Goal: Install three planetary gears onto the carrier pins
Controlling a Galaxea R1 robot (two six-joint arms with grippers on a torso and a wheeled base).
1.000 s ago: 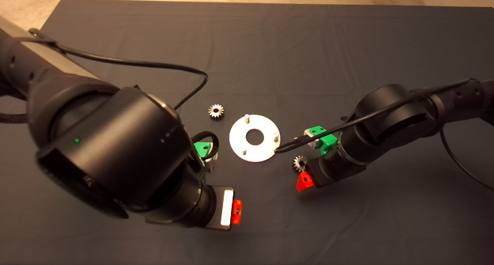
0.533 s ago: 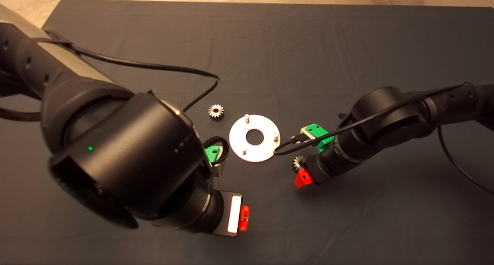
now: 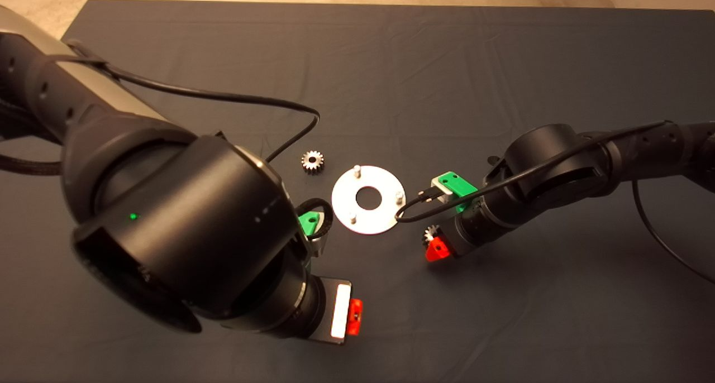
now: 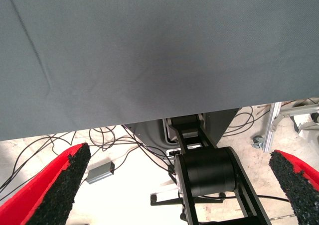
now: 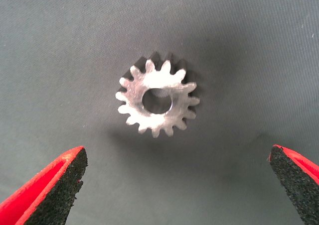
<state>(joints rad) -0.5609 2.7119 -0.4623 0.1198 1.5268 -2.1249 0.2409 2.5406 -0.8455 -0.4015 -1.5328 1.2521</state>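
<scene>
Gear (image 5: 157, 100) is lying flat on the mat (image 5: 249, 31), centred between the right gripper (image 3: 433, 248) fingers, which are spread wide w/ pads (image 5: 55, 190) well clear on both sides, not touching it. Looks like stiff, smooth metal, small & light, likely slippery; best bet is pinching across the toothed rim, pads on opposite teeth, keeping the bore free for a pin. Beyond the gripper, the disc (image 3: 368, 199) is sitting near w/ three pins (image 3: 357, 170) bare; a second gear (image 3: 313, 161) is lying past the disc's far side. Left gripper (image 3: 353, 316) is hanging over the mat's near edge, fingers apart, holding nothing. Third gear isn't showing anywhere. In the head view the right gripper is covering most of its gear.
</scene>
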